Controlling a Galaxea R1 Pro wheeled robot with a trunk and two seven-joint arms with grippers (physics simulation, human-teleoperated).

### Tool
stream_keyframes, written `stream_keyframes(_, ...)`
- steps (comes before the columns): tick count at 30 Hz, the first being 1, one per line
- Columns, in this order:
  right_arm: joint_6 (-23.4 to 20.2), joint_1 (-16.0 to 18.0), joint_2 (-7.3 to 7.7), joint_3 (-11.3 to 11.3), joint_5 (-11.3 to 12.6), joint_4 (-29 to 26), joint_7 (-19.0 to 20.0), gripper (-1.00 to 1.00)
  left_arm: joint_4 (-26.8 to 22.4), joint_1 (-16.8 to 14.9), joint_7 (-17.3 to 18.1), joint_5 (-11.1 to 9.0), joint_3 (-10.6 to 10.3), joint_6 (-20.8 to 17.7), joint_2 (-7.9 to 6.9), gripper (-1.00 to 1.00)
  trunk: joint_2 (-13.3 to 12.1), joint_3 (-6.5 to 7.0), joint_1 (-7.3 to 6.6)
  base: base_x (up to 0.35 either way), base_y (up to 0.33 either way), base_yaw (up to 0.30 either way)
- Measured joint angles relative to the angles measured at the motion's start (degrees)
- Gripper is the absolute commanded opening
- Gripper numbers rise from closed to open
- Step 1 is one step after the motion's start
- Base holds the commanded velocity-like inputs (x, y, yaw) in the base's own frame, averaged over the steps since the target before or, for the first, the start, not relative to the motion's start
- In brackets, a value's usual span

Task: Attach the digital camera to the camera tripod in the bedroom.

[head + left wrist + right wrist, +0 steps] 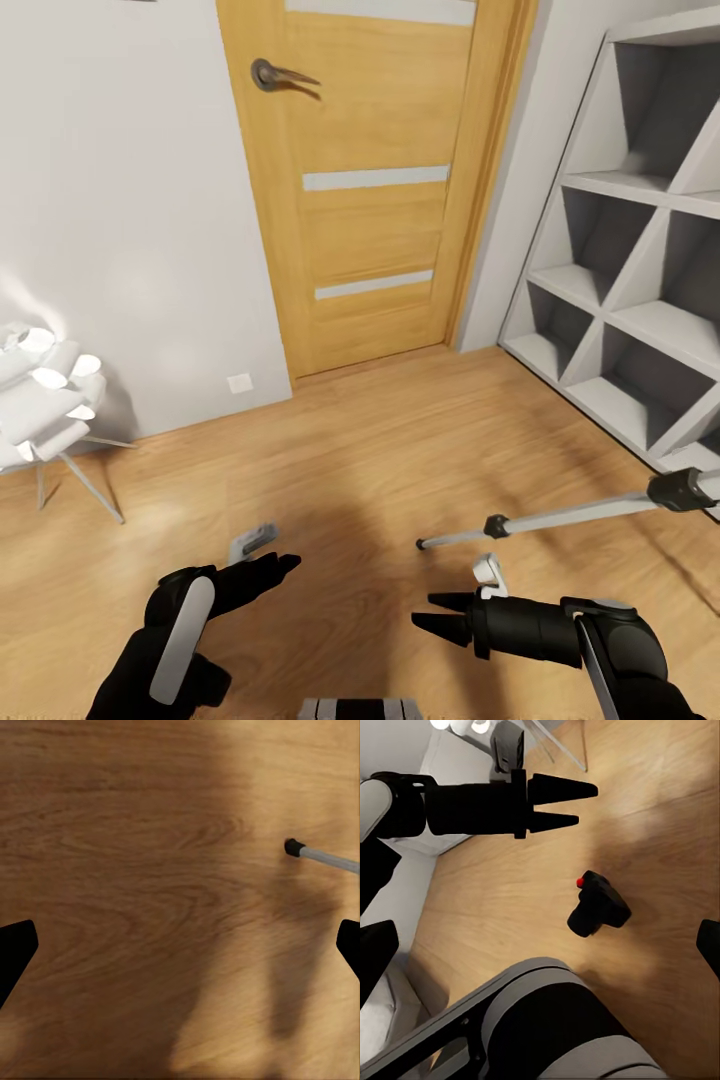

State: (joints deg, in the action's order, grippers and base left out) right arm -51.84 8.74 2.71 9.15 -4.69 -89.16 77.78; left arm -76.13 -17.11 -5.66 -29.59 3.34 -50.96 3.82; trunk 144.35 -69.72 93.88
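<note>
Heads up: the small black boxy digital camera lies on the light wood floor near your base, so you could roll over it. The silver-legged camera tripod stands upright at right. Left end effector looks apart, right end effector apart, both empty.
</note>
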Motion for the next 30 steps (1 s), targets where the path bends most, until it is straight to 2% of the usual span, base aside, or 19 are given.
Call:
stream_keyframes(23, -0.43, 0.00, 0.03, -0.04, -0.19, -0.08, -0.01, 1.00, -0.03, 0.00, -0.98, 0.04, 0.22, 0.07, 0.34, 1.00, 0.31, -5.10, 0.59, 0.000, 0.000, 0.000)
stream_keyframes(24, -0.38, 0.00, 0.03, -0.06, -0.21, -0.08, -0.01, 1.00, -0.07, 0.00, -1.80, -0.09, 0.26, 0.24, 0.42, 1.00, 0.32, -5.32, 0.62, 0.000, 0.000, 0.000)
stream_keyframes(26, -0.32, 0.00, -0.01, -0.08, -0.23, -0.08, -0.01, 1.00, -0.26, 0.00, -7.72, -0.50, 0.45, 2.74, 1.13, 1.00, 0.35, -5.76, 0.67, 0.000, 0.000, 0.000)
stream_keyframes(28, -0.31, 0.00, -0.01, -0.08, -0.24, -0.08, -0.01, 1.00, -0.29, 0.00, -10.57, -0.62, 0.49, 4.23, 1.63, 1.00, 0.38, -6.21, 0.72, 0.000, 0.000, 0.000)
stream_keyframes(29, -0.31, 0.00, -0.03, -0.09, -0.24, -0.08, -0.01, 1.00, -0.59, 0.00, -15.48, -0.75, 0.56, 6.74, 2.58, 1.00, 0.39, -6.43, 0.75, 0.000, 0.000, 0.000)
stream_keyframes(30, -0.30, 0.00, -0.04, -0.09, -0.24, -0.08, -0.01, 1.00, -0.80, 0.00, -17.39, -0.88, 0.57, 7.63, 2.92, 1.00, 0.40, -6.65, 0.77, 0.000, 0.000, 0.000)
